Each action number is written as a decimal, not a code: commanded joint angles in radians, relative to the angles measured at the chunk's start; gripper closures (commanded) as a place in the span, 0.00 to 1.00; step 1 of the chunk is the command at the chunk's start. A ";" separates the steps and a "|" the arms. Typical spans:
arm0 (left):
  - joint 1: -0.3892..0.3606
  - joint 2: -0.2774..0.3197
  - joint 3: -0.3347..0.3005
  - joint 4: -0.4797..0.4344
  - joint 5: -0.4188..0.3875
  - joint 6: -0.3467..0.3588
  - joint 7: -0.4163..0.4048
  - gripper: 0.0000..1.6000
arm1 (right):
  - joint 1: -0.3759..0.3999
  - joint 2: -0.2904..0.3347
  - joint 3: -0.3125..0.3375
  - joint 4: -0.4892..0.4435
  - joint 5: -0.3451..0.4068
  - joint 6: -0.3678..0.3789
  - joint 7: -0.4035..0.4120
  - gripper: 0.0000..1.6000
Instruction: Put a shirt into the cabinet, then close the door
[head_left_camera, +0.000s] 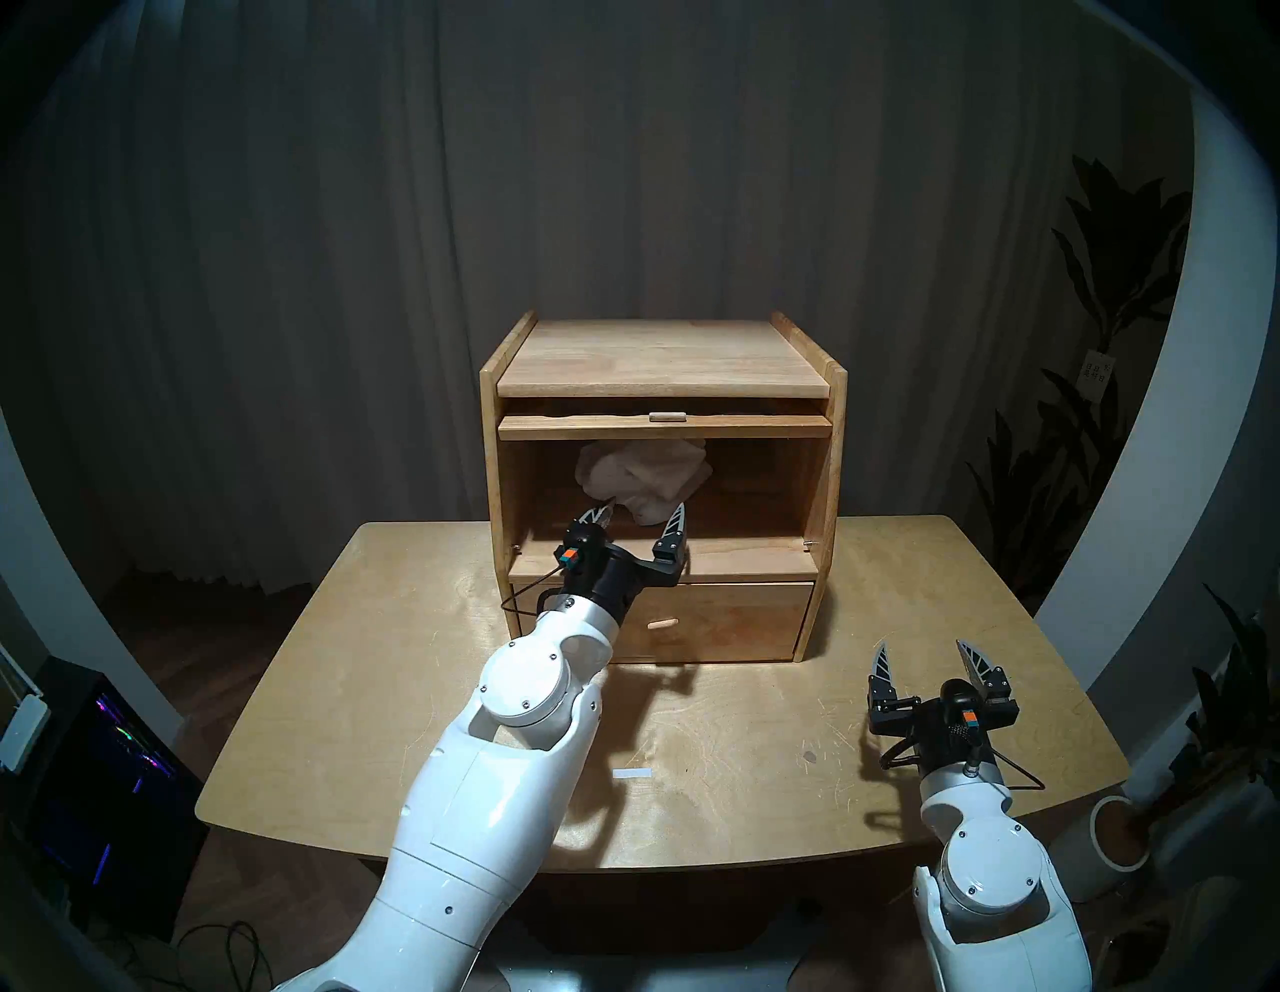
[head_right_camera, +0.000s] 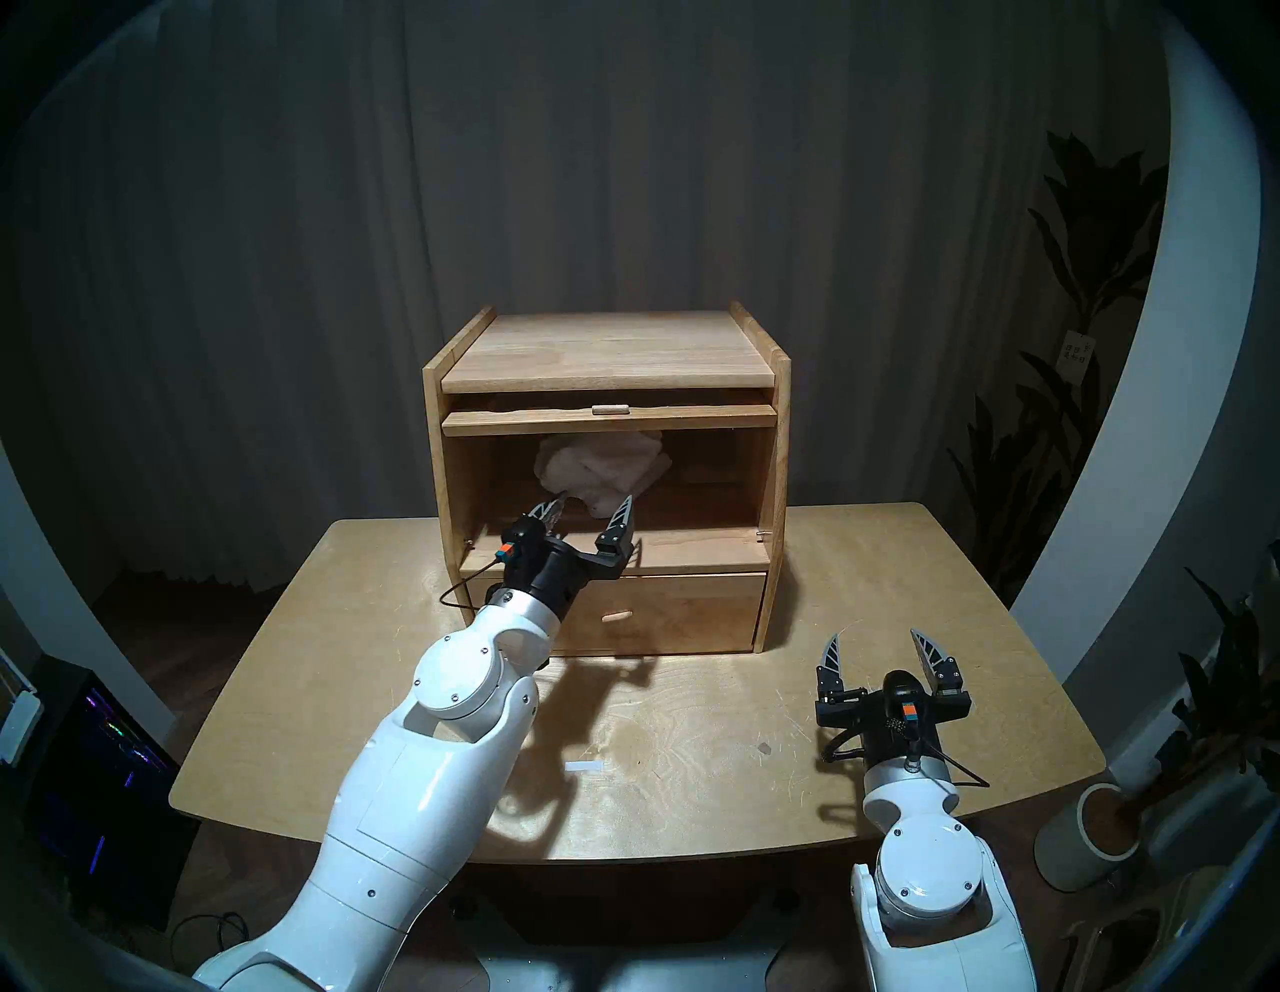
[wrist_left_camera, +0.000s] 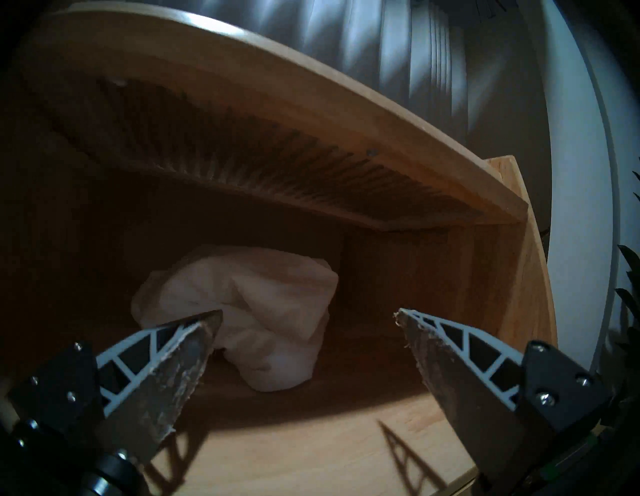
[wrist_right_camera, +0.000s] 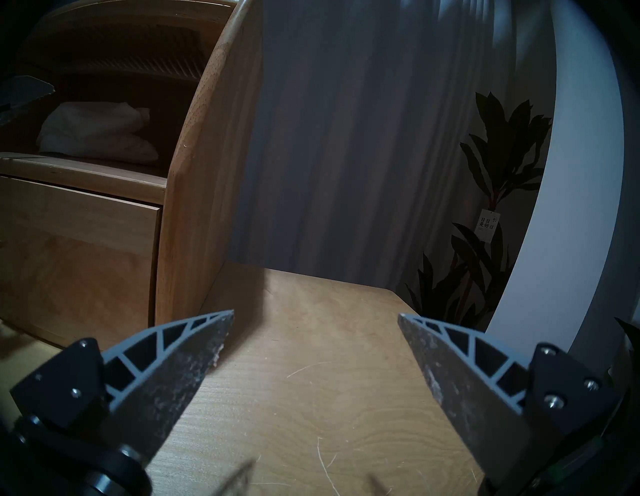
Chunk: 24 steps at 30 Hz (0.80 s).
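Observation:
The white shirt (head_left_camera: 641, 478) lies bundled inside the large compartment of the light-brown wooden cabinet (head_left_camera: 661, 360), towards its left. It also shows in the left wrist view (wrist_left_camera: 249, 308) and the right wrist view (wrist_right_camera: 97, 133). The door (head_left_camera: 665, 424) is swung up flat under the cabinet top, its small handle facing out; its ribbed glass shows overhead in the left wrist view (wrist_left_camera: 263, 162). My left gripper (head_left_camera: 644, 516) is open and empty at the compartment's mouth, just in front of the shirt. My right gripper (head_left_camera: 925, 658) is open and empty over the table, right of the cabinet.
The cabinet stands at the back of a wooden table (head_left_camera: 692, 748). The drawer (head_left_camera: 727, 620) with a peg knob is shut below the compartment. A small white strip (head_left_camera: 632, 774) lies on the table. Potted plants (head_left_camera: 1108, 346) stand at the right, a lit computer case (head_left_camera: 104, 783) at the left.

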<state>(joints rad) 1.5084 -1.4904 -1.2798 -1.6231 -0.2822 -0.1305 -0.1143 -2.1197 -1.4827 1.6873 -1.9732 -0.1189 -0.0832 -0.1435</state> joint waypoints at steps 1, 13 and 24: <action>0.038 0.054 -0.074 -0.118 -0.023 -0.073 -0.018 0.00 | 0.008 0.001 0.001 -0.013 0.000 -0.004 -0.001 0.00; 0.166 0.109 -0.177 -0.279 -0.089 -0.147 -0.071 0.00 | 0.015 0.001 0.001 -0.007 0.001 -0.005 -0.001 0.00; 0.308 0.158 -0.310 -0.408 -0.154 -0.238 -0.107 0.00 | 0.019 0.001 0.001 -0.013 0.001 -0.008 -0.001 0.00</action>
<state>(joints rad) 1.7217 -1.3685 -1.5017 -1.9374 -0.4051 -0.2989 -0.2064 -2.1086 -1.4832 1.6873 -1.9603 -0.1173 -0.0833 -0.1434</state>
